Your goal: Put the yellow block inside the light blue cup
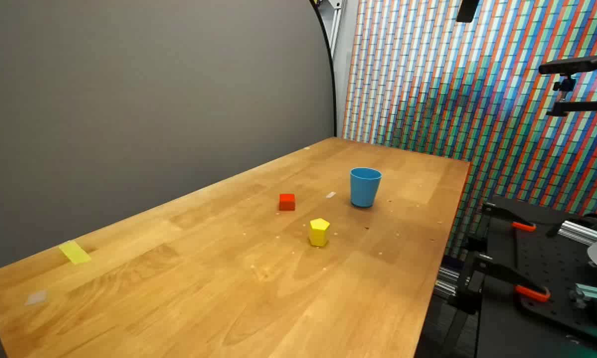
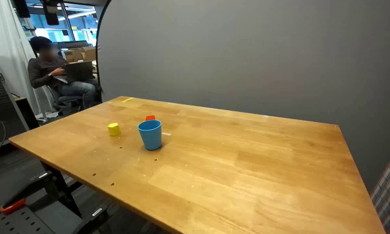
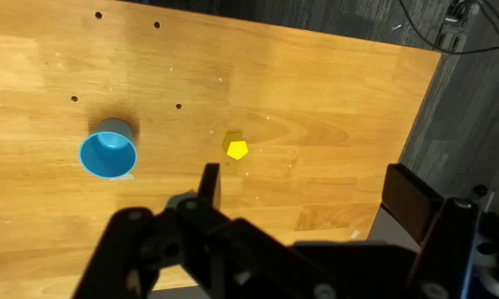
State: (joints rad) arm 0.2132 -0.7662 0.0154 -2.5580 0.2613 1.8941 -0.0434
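The yellow block (image 1: 319, 232) is a small five-sided prism standing upright on the wooden table; it also shows in an exterior view (image 2: 114, 129) and in the wrist view (image 3: 237, 149). The light blue cup (image 1: 364, 188) stands upright, mouth up, a short way from the block; it also shows in an exterior view (image 2: 150, 136) and in the wrist view (image 3: 108, 154), where its inside looks empty. My gripper (image 3: 303, 172) is open and empty, high above the table. In the wrist view the block lies beyond the fingertips, nearer the left finger.
A red block (image 1: 287, 202) lies near the cup, partly behind it in an exterior view (image 2: 150, 117). Flat yellow tape (image 1: 75, 252) is stuck near the table edge. A grey screen (image 2: 246, 58) stands behind the table (image 2: 263, 182). A person (image 2: 56, 71) sits beyond it.
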